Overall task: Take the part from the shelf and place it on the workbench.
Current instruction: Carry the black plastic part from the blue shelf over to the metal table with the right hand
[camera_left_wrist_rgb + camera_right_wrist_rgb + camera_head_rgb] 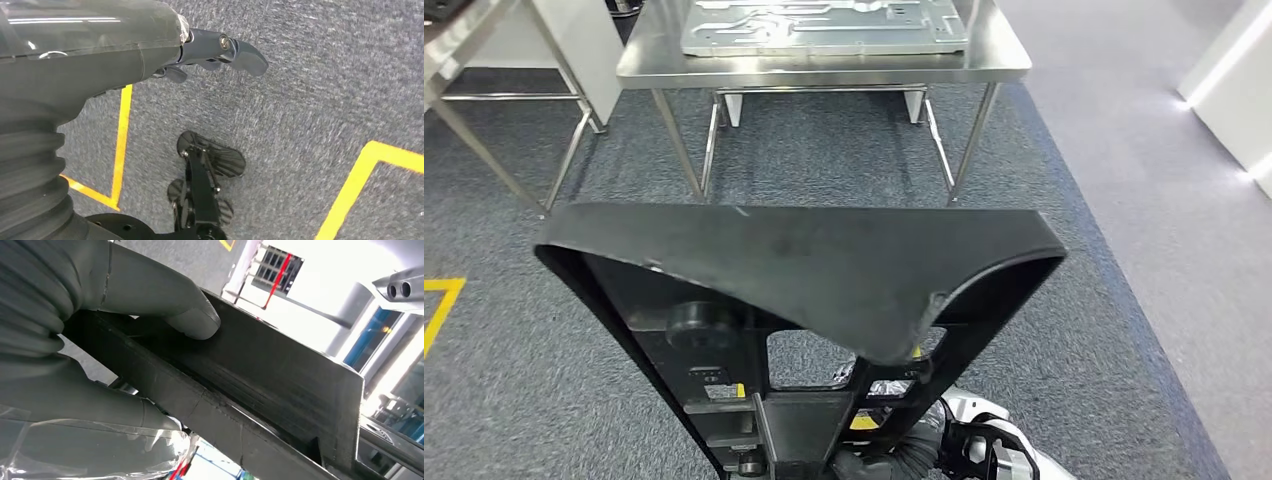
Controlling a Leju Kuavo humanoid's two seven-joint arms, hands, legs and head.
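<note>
I carry the black plastic part (804, 290) in front of my body, its broad top flange level and its ribbed frame tapering down toward my right hand (100, 340), with the steel workbench (824, 62) ahead across the grey carpet (1124, 300). My right hand grips one of the part's straight edges, thumb (192, 317) pressed on one face and the other fingers wrapped under the opposite side, so the bar is pinched between them. My left hand (150, 50) hangs over the carpet and a yellow floor line (122, 135), holding nothing; its dark fingers (240, 50) stick out loosely curved and apart.

The part looks rigid and moulded, large but probably not heavy, with a smooth matt skin that could slip under a one-sided grip. Its wide upper end sits far from my hold, so I judge it will want to tip or swing. The stiff ribbed frame near the narrow end is the sound place to hold; the thin curved flange lip looks easiest to chip. A grey metal plate (824, 25) already lies on the workbench.
</note>
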